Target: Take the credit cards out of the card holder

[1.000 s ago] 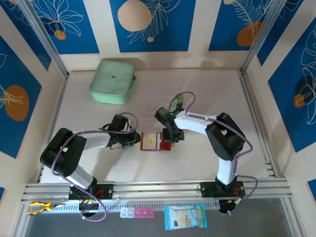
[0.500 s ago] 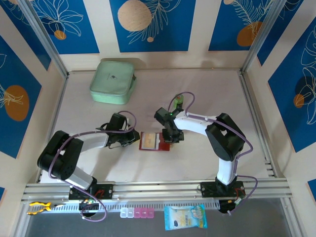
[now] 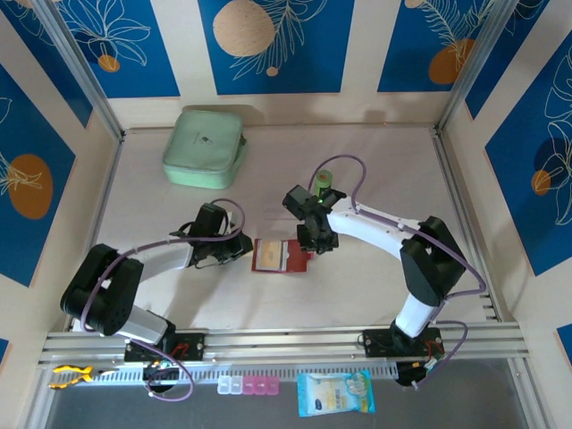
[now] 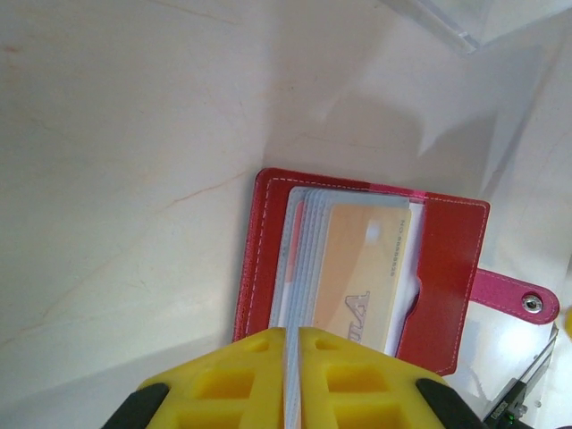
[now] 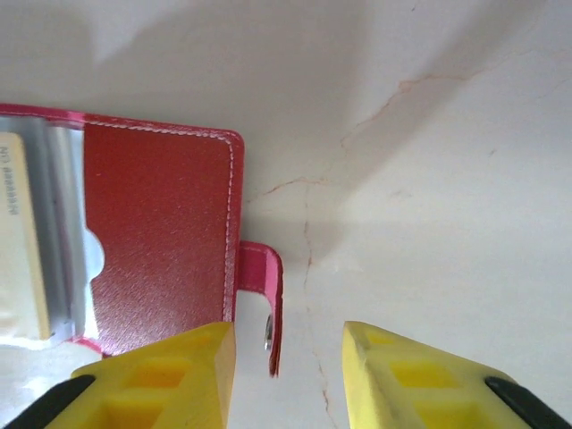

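The table point(image 3: 375, 179) is a pale, marble-veined sheet, boxed in by cream walls with blue leaf-patterned panels and an aluminium rail point(image 3: 286, 340) along the near side.

The left gripper point(image 4: 293, 357) is pinched tight, its yellow fingers pressed together on a thin pale edge that runs up into the stack of sleeves, so it looks clamped on a sleeve at the near end of the card holder point(image 4: 447, 268). The right gripper point(image 5: 288, 366) stands released, its two fingers apart over the table with the wallet's pink snap tab in view between them. One finger is just beside the pink snap tab point(image 5: 259, 286) at the wallet's outer edge.

The card holder lies open and flat in the middle of the table, between the two grippers. It is dark red leather with white stitching. Inside, greyish clear sleeves fan out, and a yellowish-orange credit card point(image 4: 357, 277) with dark lettering sits in the top one, still tucked in.

Beyond the wallet's far edge lies a clear plastic rectangle point(image 4: 456, 18), near but not touching. A mint-green zip case point(image 3: 205, 147) sits well apart at the far left corner. Apart from a green bottle by the right arm, the right half of the table is open, as is the strip between the wallet and the rail.
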Robot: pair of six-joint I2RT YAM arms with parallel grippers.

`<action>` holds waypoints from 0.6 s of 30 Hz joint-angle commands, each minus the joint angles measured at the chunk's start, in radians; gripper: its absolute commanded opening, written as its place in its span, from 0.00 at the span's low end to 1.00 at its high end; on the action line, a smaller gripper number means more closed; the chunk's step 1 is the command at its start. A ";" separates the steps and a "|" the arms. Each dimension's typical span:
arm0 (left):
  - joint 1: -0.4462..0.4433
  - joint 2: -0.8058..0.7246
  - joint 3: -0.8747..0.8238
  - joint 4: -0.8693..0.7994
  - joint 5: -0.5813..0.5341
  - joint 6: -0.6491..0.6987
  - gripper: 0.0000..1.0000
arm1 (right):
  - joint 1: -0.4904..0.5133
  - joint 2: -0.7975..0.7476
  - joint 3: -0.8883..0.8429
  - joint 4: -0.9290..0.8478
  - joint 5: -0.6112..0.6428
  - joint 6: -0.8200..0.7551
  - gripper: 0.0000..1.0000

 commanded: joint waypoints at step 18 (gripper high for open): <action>-0.018 0.096 -0.007 0.050 0.073 0.004 0.12 | 0.049 0.150 0.089 0.046 -0.136 0.016 0.75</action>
